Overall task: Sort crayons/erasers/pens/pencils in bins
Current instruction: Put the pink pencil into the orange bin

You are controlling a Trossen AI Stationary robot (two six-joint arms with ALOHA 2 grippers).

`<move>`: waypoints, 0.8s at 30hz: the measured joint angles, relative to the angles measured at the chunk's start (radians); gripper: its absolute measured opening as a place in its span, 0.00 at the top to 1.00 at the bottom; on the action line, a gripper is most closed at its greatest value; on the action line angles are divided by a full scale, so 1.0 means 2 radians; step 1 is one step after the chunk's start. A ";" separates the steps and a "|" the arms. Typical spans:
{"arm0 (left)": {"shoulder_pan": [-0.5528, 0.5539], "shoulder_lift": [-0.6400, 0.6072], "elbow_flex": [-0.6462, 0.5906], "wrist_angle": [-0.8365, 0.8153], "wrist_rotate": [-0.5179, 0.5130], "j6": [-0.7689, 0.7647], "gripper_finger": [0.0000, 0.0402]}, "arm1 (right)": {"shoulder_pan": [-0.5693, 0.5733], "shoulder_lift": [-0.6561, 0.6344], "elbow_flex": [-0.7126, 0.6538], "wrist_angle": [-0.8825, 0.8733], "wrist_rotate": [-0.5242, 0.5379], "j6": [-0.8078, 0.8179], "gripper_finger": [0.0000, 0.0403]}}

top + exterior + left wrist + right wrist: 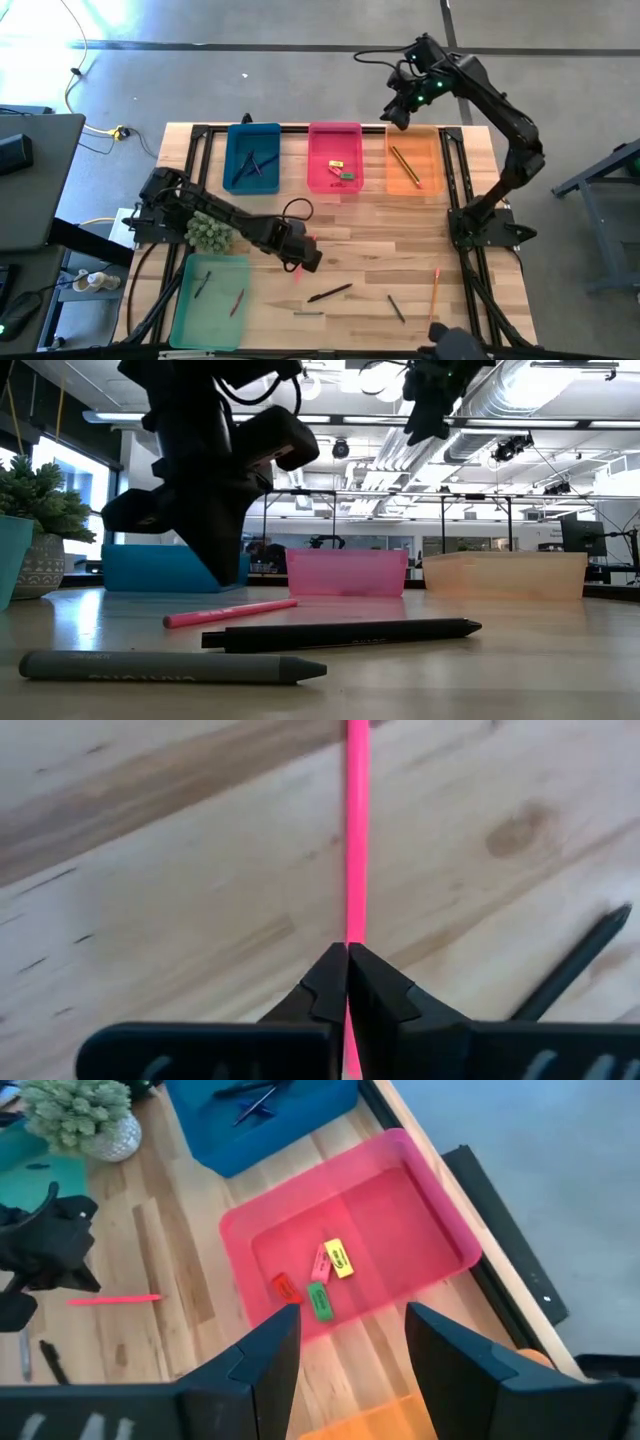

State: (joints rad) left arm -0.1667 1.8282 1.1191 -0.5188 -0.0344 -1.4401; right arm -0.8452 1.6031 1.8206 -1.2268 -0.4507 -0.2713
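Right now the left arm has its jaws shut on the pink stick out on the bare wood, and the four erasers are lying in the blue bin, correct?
Not quite. The erasers lie in the pink bin, as the right wrist view shows; the blue bin holds only slim dark sticks. The rest is off too: the left gripper has its jaws shut just above the pink stick on the bare wood.

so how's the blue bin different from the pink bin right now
The blue bin holds slim dark pens; the pink bin holds small chunky erasers in red, pink, green and yellow. The blue bin sits at the left end of the back row; the pink bin sits next to it, between it and the orange bin. The open right gripper hovers over the pink bin's edge, not over the blue bin. Both are shallow rectangular trays.
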 joint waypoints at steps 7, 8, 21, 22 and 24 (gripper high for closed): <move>0.001 0.000 0.000 0.017 -0.003 -0.011 0.90 | 0.005 -0.016 0.000 -0.017 0.027 0.000 0.57; 0.000 0.000 0.000 0.022 -0.007 -0.011 0.88 | 0.005 -0.017 0.000 -0.023 0.027 0.000 0.57; 0.042 -0.001 0.000 0.161 -0.055 0.038 0.74 | 0.005 -0.021 0.000 -0.047 0.029 -0.013 0.57; 0.047 -0.001 0.001 0.169 -0.055 0.043 0.75 | 0.005 -0.021 0.000 -0.047 0.029 -0.013 0.57; 0.059 -0.001 0.005 0.176 -0.055 0.056 0.77 | 0.005 -0.021 0.000 -0.047 0.029 -0.013 0.57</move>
State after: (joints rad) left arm -0.0496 1.8267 1.1290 -0.1675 -0.1436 -1.3275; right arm -0.8352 1.5612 1.8202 -1.3201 -0.3920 -0.2966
